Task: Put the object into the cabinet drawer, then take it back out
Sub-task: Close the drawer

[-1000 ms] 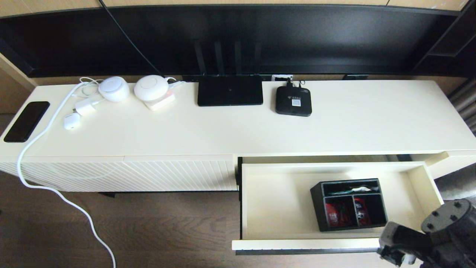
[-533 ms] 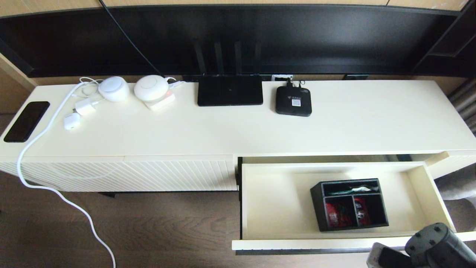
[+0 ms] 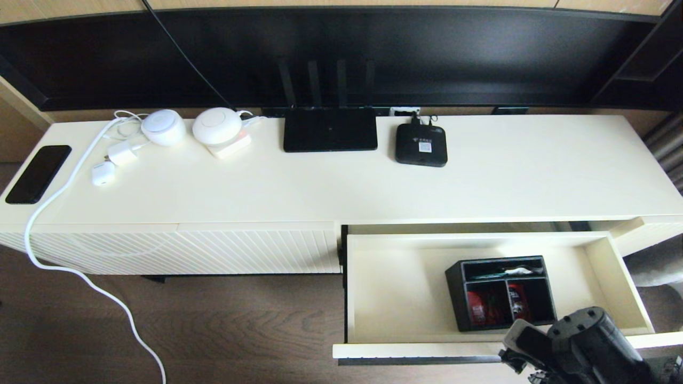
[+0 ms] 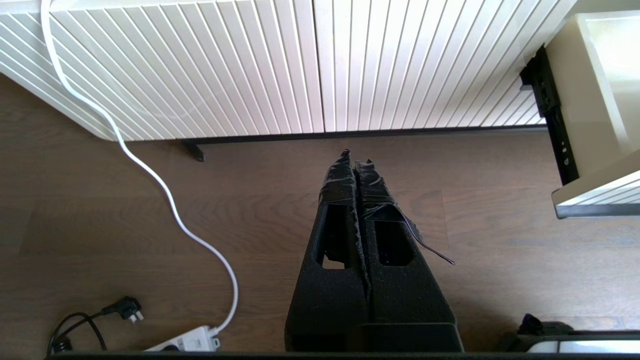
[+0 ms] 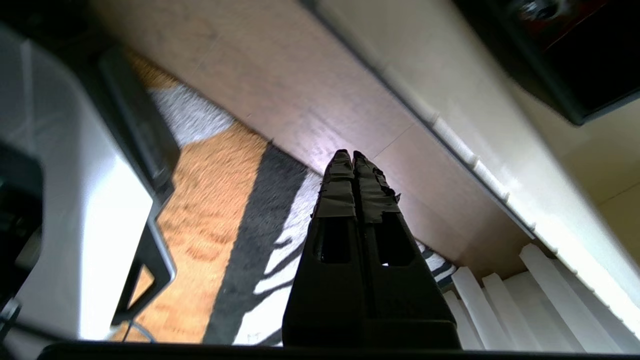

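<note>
The black organizer box (image 3: 501, 293), three compartments with red packets, sits inside the pulled-out cream cabinet drawer (image 3: 395, 288), right of its middle. My right arm (image 3: 579, 346) hangs just in front of the drawer's front edge, below the box. In the right wrist view my right gripper (image 5: 352, 155) is shut and empty, pointing at the floor beside the drawer front; a corner of the box (image 5: 575, 50) shows beyond it. My left gripper (image 4: 356, 159) is shut and empty, parked over the wooden floor in front of the ribbed panel (image 4: 300, 65).
On the cabinet top stand a flat black router (image 3: 330, 129), a small black set-top box (image 3: 421, 144), white round devices (image 3: 216, 126) and a phone (image 3: 37, 173). A white cable (image 3: 80, 277) trails to the floor. A patterned rug (image 5: 215, 225) lies under my right gripper.
My right arm has moved down by the drawer's front edge, with only a slight shift sideways. Box and drawer have stayed put.
</note>
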You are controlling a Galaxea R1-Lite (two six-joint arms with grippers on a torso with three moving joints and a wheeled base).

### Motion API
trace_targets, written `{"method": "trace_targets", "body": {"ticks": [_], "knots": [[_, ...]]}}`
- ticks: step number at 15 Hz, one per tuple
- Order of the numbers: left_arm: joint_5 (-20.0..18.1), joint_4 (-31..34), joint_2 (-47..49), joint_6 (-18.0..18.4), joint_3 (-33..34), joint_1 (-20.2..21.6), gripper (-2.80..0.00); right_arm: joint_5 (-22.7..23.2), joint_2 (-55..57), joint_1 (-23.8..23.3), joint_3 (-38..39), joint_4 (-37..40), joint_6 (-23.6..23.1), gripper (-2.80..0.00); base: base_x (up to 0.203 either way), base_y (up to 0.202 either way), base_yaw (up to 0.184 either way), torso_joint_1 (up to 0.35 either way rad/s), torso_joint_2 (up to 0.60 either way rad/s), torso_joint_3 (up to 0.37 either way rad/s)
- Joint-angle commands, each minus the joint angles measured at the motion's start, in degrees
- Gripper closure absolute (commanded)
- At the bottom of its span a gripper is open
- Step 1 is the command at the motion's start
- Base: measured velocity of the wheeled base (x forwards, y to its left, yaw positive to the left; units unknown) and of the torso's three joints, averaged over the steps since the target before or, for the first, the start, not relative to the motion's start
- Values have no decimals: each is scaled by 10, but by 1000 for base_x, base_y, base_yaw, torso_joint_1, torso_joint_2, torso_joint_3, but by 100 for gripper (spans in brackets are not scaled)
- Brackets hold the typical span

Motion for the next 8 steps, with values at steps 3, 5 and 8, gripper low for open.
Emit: {"method": "trace_targets", "body": {"ticks": [3, 5, 8], "knots": [[0, 0, 0, 0, 0, 0, 0, -18, 75, -24, -12, -92, 4, 0, 0, 0, 0, 0, 0, 0], [0, 0, 0, 0, 0, 0, 0, -22, 81, -36, -25, -119, 5, 0, 0, 0, 0, 0, 0, 0], [0, 0, 0, 0, 0, 0, 0, -22, 80, -52, -46, -123, 5, 0, 0, 0, 0, 0, 0, 0]]}}
